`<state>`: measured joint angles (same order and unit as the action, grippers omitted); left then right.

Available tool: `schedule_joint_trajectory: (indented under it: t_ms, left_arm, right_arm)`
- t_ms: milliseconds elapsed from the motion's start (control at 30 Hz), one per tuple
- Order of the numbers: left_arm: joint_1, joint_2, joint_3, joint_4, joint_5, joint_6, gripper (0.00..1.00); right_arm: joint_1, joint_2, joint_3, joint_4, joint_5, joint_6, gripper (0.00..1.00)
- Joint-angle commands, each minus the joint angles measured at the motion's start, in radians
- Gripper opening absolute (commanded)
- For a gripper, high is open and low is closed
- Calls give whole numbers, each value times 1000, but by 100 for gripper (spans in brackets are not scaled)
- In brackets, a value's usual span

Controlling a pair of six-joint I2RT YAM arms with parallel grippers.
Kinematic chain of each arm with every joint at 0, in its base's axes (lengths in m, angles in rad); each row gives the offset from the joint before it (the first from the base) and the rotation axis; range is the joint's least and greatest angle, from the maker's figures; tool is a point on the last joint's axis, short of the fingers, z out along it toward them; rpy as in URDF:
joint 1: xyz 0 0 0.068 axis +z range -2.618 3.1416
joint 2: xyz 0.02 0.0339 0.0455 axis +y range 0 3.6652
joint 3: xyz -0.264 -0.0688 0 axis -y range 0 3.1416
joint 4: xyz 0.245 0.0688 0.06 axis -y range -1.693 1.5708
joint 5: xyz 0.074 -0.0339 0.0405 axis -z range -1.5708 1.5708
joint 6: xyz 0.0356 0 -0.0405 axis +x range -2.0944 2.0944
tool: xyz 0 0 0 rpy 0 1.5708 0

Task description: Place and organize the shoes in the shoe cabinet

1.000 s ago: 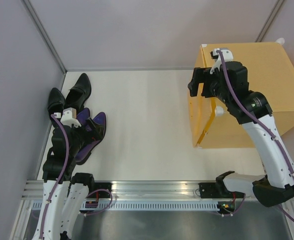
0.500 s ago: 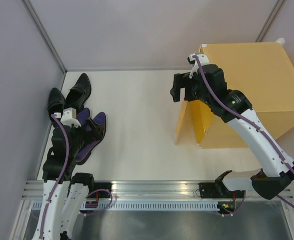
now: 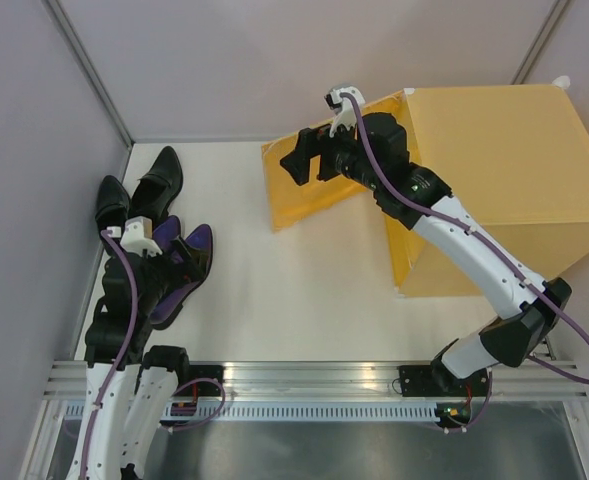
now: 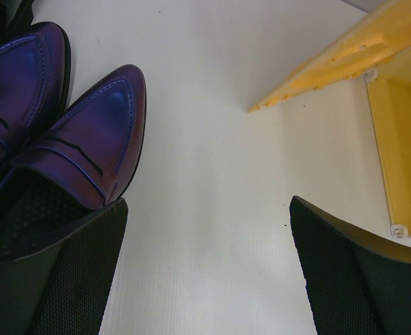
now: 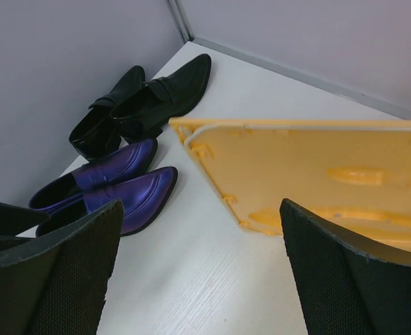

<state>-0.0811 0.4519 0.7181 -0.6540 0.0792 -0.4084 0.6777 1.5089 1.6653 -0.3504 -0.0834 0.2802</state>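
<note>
A large yellow-orange plastic cube cabinet (image 3: 504,170) with white corner connectors is seen at the upper right of the top view, standing on the white table (image 3: 294,300). Its hinged square door (image 3: 294,205) is swung out toward the upper centre of the frame, so the front of the cabinet stands open. The right gripper (image 3: 309,165) is held just above the upper edge of this door; whether it touches the door cannot be told. In the right wrist view its two black fingers are set wide apart at the lower corners of the frame, and nothing is clamped between them. The embossed inner face of the door is seen beyond them, in the centre and right of that frame.

All four shoes are found on the table at the left side of the top view, well apart from the cabinet. The two glossy black pointed-toe shoes (image 3: 144,185) are placed side by side in the upper left, near the grey wall. The two shiny purple pointed-toe shoes (image 3: 196,248) with dark insides are located just below them. The left gripper (image 3: 154,245) is positioned over the purple shoes. In the left wrist view its fingers are also spread wide, and no shoe is gripped; the purple toes are seen at the upper left of that frame.
</note>
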Motion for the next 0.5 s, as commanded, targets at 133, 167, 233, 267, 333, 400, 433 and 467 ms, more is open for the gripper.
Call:
schedule_joint_trajectory:
  t_ms: [133, 167, 233, 267, 333, 400, 433, 467]
  left_arm:
    - [1, -28, -6, 37, -13, 34, 100]
    - [1, -32, -6, 36, -13, 33, 100]
    - [3, -35, -9, 37, -13, 29, 99]
    - [3, -35, -9, 37, -15, 29, 99]
    - [4, -35, -9, 34, -16, 26, 99]
    - [6, -35, -9, 36, -16, 26, 99]
    - [6, -36, -11, 36, -15, 25, 99]
    - [7, -36, -11, 36, -18, 25, 99]
  right_arm:
    - [2, -47, -123, 137, 76, -108, 94]
    - [3, -46, -143, 139, 77, -122, 93]
    - [2, -27, -183, 142, 131, -128, 93]
    - [3, -21, -199, 142, 142, -134, 93]
    - [3, -3, -214, 160, 171, -136, 93]
    - [3, 26, -228, 194, 181, -138, 93]
    - [2, 36, -228, 208, 203, -136, 93]
    - [3, 62, -225, 218, 211, -136, 93]
